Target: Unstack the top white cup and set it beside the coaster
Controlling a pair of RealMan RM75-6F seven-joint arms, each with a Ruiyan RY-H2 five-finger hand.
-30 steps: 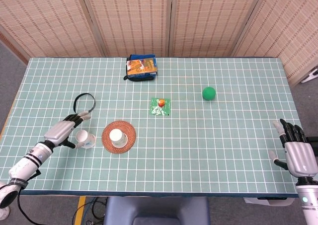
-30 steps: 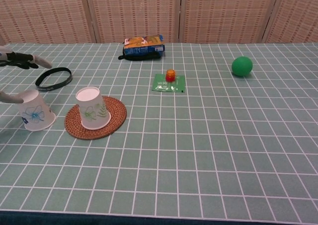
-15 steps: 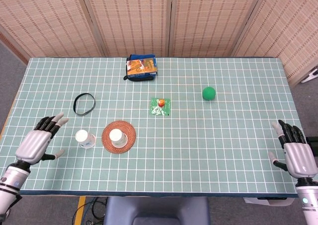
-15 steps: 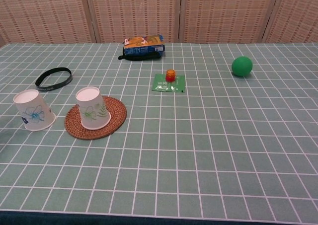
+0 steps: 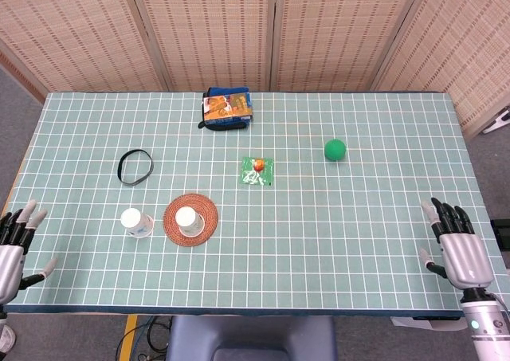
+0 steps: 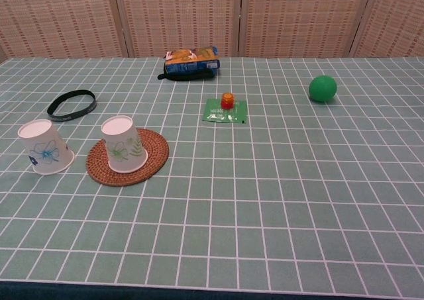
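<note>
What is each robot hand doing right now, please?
Left robot hand: open, holding nothing, at the table's near-left edge.
Right robot hand: open, holding nothing, at the near-right edge.

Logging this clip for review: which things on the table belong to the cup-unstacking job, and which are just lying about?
Part of the job:
- white cup with blue flower, standing beside the coaster
- white cup with green leaves, on the coaster
- woven coaster

Just lying about:
- black band
- snack packet
- green sachet with orange cap
- green ball
</note>
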